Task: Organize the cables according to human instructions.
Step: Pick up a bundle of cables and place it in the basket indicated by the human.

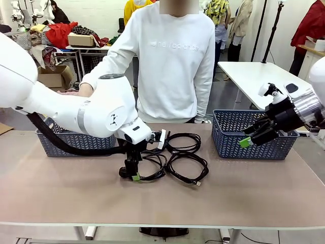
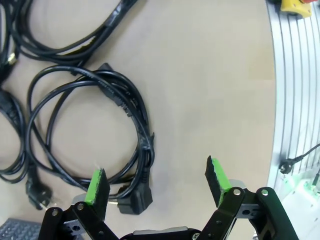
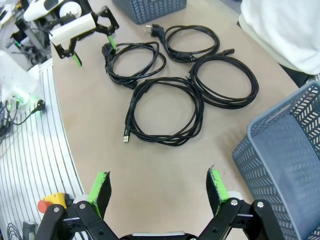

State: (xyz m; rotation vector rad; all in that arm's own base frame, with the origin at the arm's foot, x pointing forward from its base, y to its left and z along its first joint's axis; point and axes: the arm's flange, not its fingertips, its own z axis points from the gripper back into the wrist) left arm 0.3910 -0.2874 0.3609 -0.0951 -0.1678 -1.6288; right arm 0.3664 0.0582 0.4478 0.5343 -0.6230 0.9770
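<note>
Pick-up step: my left gripper (image 2: 157, 184), jaws apart, hovers with the nearest cable (image 2: 146, 145) at eleven o'clock. Next I must lower and clamp it. The right gripper (image 3: 159, 182) is also apart.

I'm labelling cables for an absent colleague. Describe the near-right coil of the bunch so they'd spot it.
On the tan table, four black coiled cables lie bunched mid-table between two blue-grey baskets. Take the near-right coil, on the robot's side. It alone shows a slim flat connector pointing toward the near edge.

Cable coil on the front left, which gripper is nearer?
Left. The left gripper hangs open at the plug end of the cable coil; the right gripper is open far off, beside the right basket.
</note>
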